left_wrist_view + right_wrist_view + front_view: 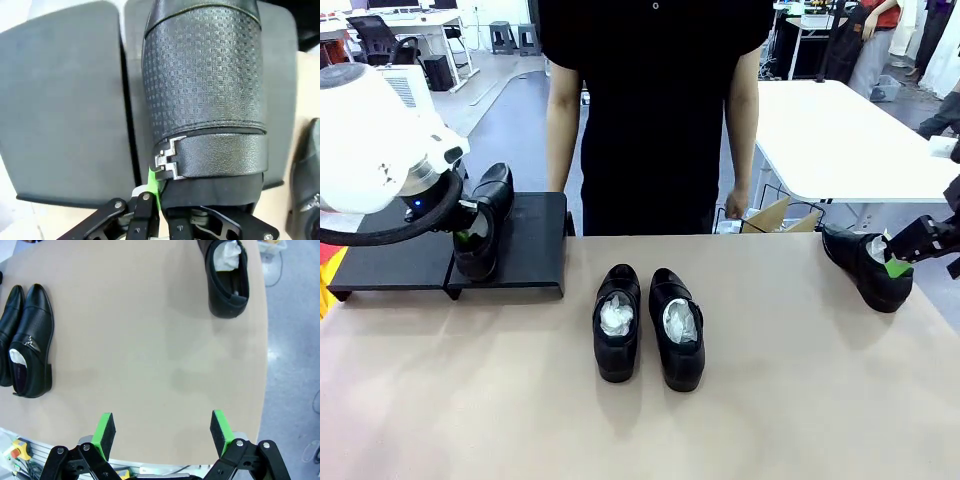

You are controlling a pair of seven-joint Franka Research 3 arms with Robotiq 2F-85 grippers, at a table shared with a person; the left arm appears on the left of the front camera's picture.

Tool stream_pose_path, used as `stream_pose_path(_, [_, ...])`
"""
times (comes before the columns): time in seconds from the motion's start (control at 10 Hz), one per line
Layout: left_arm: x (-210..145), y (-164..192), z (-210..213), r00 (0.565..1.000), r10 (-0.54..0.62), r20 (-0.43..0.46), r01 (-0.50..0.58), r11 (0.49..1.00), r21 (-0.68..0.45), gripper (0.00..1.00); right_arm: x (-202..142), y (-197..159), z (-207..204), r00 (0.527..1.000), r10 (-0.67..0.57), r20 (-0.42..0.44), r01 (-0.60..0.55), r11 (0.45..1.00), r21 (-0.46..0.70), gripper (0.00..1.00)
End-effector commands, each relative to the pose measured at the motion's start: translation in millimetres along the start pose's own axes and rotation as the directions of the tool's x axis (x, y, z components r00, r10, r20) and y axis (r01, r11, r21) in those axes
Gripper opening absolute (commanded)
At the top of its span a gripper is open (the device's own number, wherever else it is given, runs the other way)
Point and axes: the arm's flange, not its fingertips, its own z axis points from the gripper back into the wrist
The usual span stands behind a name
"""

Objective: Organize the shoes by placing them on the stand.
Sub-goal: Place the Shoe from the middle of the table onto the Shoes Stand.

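Note:
My left gripper (470, 232) is shut on the left side rim of a black shoe (485, 215) and holds it over the right panel of the low black stand (390, 262). Close up, this buckled, textured shoe (202, 85) points away from my left gripper (157, 192), beside the seam of the stand (60, 100); whether it rests there I cannot tell. Two paper-stuffed shoes (618, 322) (677, 328) lie side by side mid-table. Another shoe (868, 265) lies far right. My right gripper (908, 260) hovers open; its wrist view has the right gripper (164, 432) well short of that shoe (227, 277).
A person in black (655, 110) stands at the far edge, hands down. A wire basket with cardboard (775, 215) and a white table (840, 140) are behind the right side. The table edge (262, 365) runs close beside the right-hand shoe.

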Motion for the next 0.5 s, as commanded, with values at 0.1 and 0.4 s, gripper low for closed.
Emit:
stream_pose_path(0.1, [9.4, -2.6, -6.5, 0.998, 0.044, 0.048, -0.046, 0.998, 0.045, 0.00, 1.2, 0.2, 0.0, 1.000, -0.004, 0.006, 0.004, 1.000, 0.001, 1.00])
stream_pose_path(0.4, [10.9, -3.7, -13.6, 0.998, 0.033, 0.049, -0.035, 0.999, 0.039, 0.04, 1.2, 0.2, 0.0, 1.000, -0.004, 0.006, 0.004, 1.000, 0.001, 1.00])
